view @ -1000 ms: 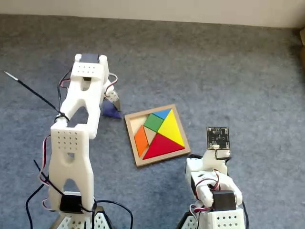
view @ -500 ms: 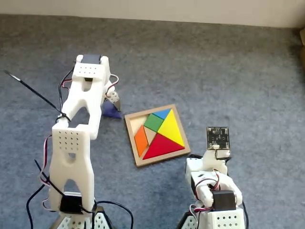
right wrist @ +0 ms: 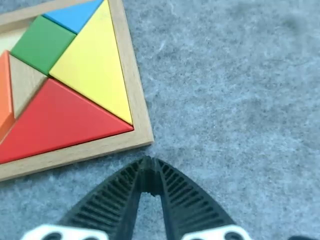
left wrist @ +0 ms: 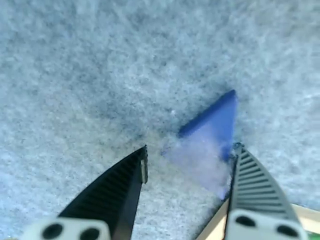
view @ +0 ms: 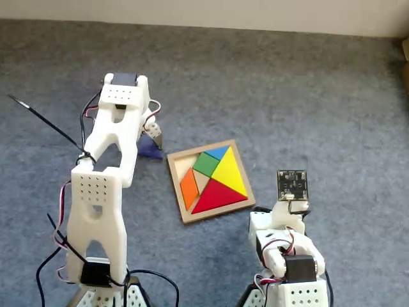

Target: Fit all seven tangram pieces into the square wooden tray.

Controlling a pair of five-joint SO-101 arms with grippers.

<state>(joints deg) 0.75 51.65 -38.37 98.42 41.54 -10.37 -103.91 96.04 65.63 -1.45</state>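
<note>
1. left gripper (left wrist: pixel 191 151): jaws spread astride the blue triangle (left wrist: pixel 212 127) on the carpet (left wrist: pixel 75 60), beside the tray (view: pixel 219 212).
2. right gripper (right wrist: pixel 148 167): closed, empty.
3. step: pickup; next, close, lift, probably rotate to fit.

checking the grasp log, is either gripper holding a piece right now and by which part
Nothing is held. The left gripper stands open around the blue triangle, which lies on the carpet; the right gripper is shut and empty.
</note>
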